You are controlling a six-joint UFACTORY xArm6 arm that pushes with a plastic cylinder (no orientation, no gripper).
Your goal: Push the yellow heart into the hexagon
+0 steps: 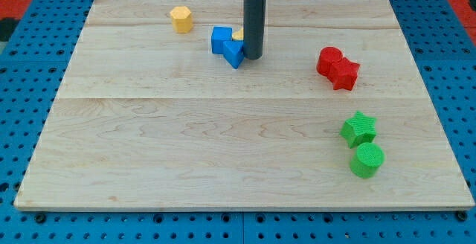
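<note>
**Rod beside the blue pair, yellow heart mostly hidden**

Nearest the view's bottom, at the right, a green cylinder (367, 160) stands on the wooden tabletop (186, 147), with a green star (359, 129) touching it just above. Farther up on the right, two red blocks (338, 67) sit pressed together; the right one looks star-like, the left rounder. Near the middle, towards the top, my tip (253, 56) rests on the board just right of two touching blue blocks (227, 45), a cube and a triangular one. A sliver of the yellow heart (238, 34) shows behind the rod, wedged between it and the blue blocks. Farthest, up and left, the yellow hexagon (181, 18) stands alone, apart from the heart. The arm has no hand, only the rod.
</note>
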